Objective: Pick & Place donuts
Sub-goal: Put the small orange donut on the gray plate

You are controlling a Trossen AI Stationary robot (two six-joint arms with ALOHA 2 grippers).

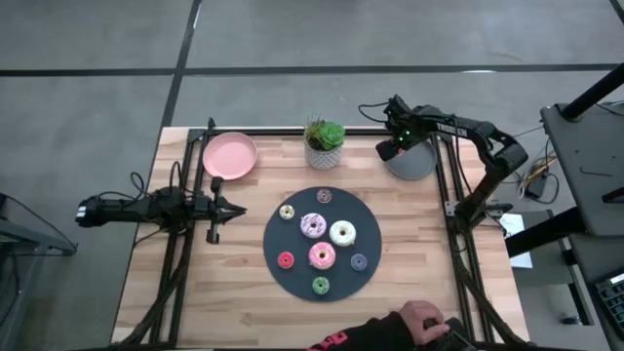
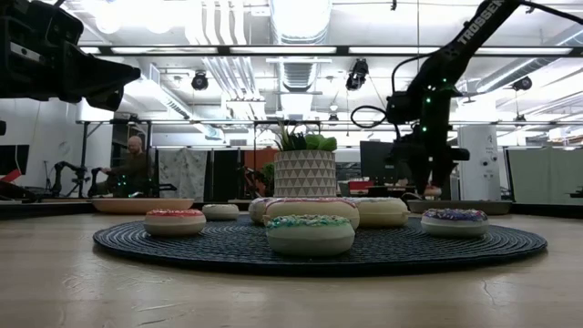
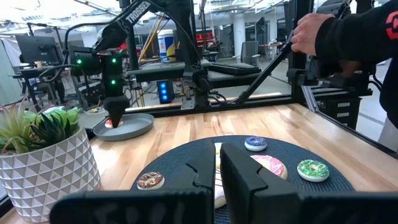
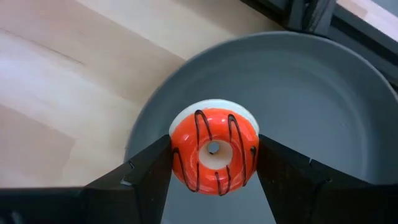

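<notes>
- Donut in play: small orange-red toy ring with dark stripes [image 4: 214, 151], gripped between the two fingers of my right pincer [image 4: 214, 163], directly over the grey round plate [image 4: 323, 99] at the worktop's far right.
- I can't tell whether the ring touches the plate or hangs just above it.
- Other donuts sit on the large dark round woven disc [image 1: 283, 263] mid-worktop: purple-white frosted ring [image 1: 313, 226], white frosted ring [image 1: 342, 233] and pink frosted ring [image 1: 322, 255] clustered in the middle.
- Tiny ones lie round them: cream [image 1: 287, 212], brown [image 1: 324, 196], red [image 1: 286, 260], green [image 1: 321, 286], blue [image 1: 359, 261].
- Left pincer [image 1: 237, 209] is parked raised at the worktop's left side, just beside the disc, its fingers close together with only a narrow gap, holding nothing.
- Pink round plate [image 1: 230, 155] sits far left; potted green plant in a white patterned pot [image 1: 325, 146] stands between the two plates.
- A person's hand [image 1: 419, 319] rests at the near edge of the wooden worktop [image 1: 244, 312].
</notes>
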